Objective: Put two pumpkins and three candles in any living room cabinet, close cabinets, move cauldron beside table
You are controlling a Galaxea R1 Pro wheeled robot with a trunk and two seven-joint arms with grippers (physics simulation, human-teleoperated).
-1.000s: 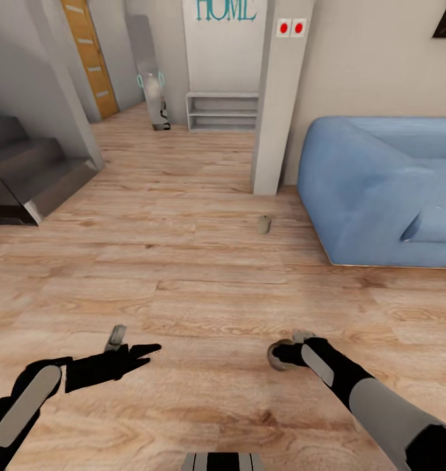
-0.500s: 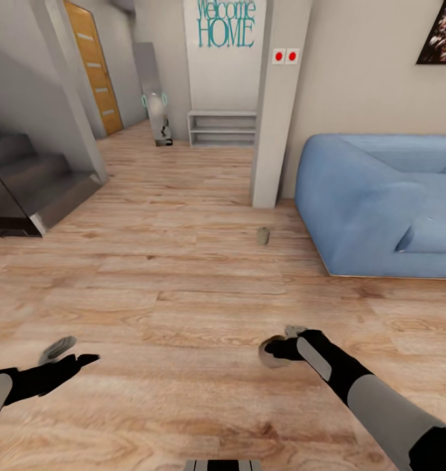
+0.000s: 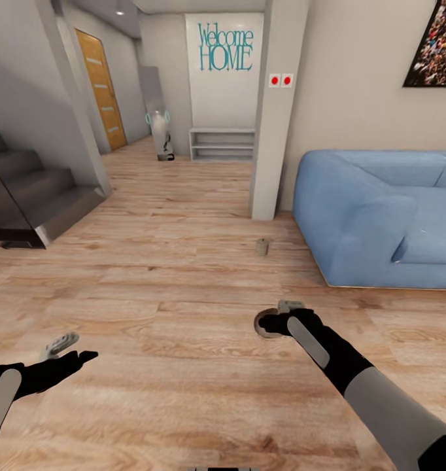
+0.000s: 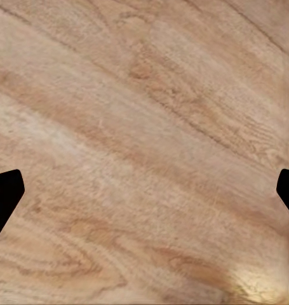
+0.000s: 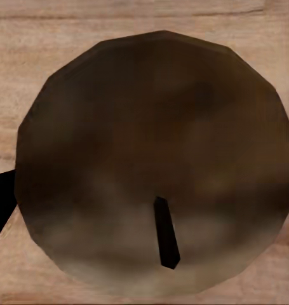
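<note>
The right gripper [image 3: 273, 324] holds a candle [image 5: 154, 168] between its fingers; in the right wrist view the candle's round top with its dark wick sits between the two black fingertips, so the grip is a pinch on the candle's sides. The left gripper [image 3: 69, 350] hangs over bare wood floor [image 4: 144, 127], fingers spread wide with nothing between them.

A second candle [image 3: 262, 246] stands upright on the floor near the pillar [image 3: 269, 131] and the blue sofa [image 3: 373, 222] (well ahead of both arms).

Risks, judged from this pose:
- The held candle is short and smooth — a shallow pinch could let it slip during base travel.
- The floor candle stands in the likely drive path — a wheel or arm contact would tip or roll it.
</note>
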